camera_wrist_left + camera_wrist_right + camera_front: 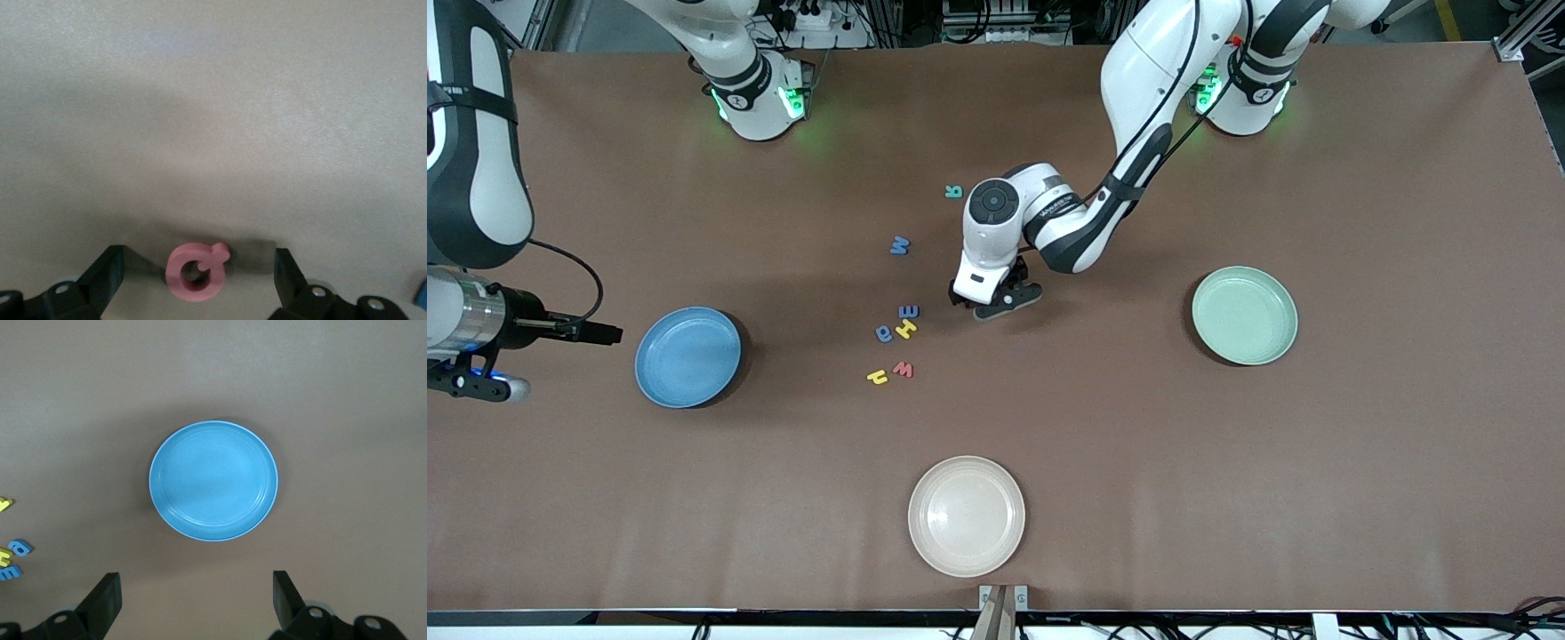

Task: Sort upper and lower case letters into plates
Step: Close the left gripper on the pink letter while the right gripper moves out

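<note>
Several small letters lie on the brown table mid-way: a teal one (954, 190), a blue one (900, 245), and a cluster (905, 329) of blue, yellow and red ones. My left gripper (996, 302) is low at the table beside the cluster, open, and a pink letter (197, 271) lies flat between its fingers (285, 267), untouched. The sky blue plate (687, 356) sits toward the right arm's end and the mint green plate (1244, 315) toward the left arm's end; both hold nothing. My right gripper (197, 587) hangs open and high over the blue plate (213, 480).
A cream-white plate (966, 515) with nothing on it lies near the table's front edge, nearer the front camera than the letters. Some of the cluster's letters (13, 550) show at the edge of the right wrist view.
</note>
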`<state>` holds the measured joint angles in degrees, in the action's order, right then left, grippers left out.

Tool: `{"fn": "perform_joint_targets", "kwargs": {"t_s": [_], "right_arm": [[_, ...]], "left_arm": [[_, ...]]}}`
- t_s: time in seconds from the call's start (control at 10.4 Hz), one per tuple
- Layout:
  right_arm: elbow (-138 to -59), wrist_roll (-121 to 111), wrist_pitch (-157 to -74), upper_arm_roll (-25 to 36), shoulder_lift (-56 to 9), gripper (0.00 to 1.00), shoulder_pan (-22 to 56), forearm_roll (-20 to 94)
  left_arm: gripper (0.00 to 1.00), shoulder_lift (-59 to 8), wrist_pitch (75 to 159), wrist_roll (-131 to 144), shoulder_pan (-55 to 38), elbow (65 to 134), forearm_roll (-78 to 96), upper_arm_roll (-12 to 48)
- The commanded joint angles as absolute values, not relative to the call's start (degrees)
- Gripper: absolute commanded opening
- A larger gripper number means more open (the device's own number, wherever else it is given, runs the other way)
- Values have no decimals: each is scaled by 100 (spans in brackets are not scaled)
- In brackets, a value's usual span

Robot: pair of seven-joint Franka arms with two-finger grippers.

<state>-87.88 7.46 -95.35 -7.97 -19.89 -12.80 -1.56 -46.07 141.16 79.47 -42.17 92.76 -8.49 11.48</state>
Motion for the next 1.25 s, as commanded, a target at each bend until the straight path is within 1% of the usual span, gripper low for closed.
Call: {"fn": "perform_joint_targets", "kwargs": {"t_s": [0.0, 0.19, 0.29, 0.48, 0.58, 0.68, 0.77, 0.97, 1.06, 1.16], "right_arm": [[-8780, 844, -9527, -853, -1995, 100, -1310, -167], [-8780, 844, -9527, -853, -1995, 100, -1310, -167], [-8780, 844, -9527, -853, -1995, 100, -1310, -167], [-8780, 844, -9527, -853, -1995, 100, -1310, -167], [-8780, 844, -9527, -853, -1995, 100, -1310, -167], [-8780, 844, -9527, -853, -1995, 100, -1310, -167], [-8780, 844, -9527, -853, -1995, 100, -1310, -167], [-8780, 844, -9527, -853, -1995, 100, -1310, -167], [-8780, 844, -9527, -853, -1995, 100, -1310, -167], [-8780, 852, -9527, -853, -1995, 100, -1301, -167]], "left_arm": [[100, -4403, 14194, 8147, -4210, 9597, -940, 1143], [83, -4438, 14194, 8165, -4227, 9598, -940, 1143], [83, -4447, 14194, 8165, -4236, 9589, -940, 1143], [77, -4465, 14194, 8174, -4263, 9571, -906, 1143], [70, -4465, 14194, 8174, -4271, 9554, -897, 1143], [68, -4465, 14194, 8278, -4280, 9528, -896, 1143], [62, -4474, 14194, 8349, -4280, 9458, -905, 1143], [54, -4509, 14194, 8350, -4289, 9396, -905, 1143], [48, -4509, 14186, 8350, -4280, 9387, -905, 1143], [38, -4509, 14186, 8341, -4280, 9387, -905, 1143]]}}
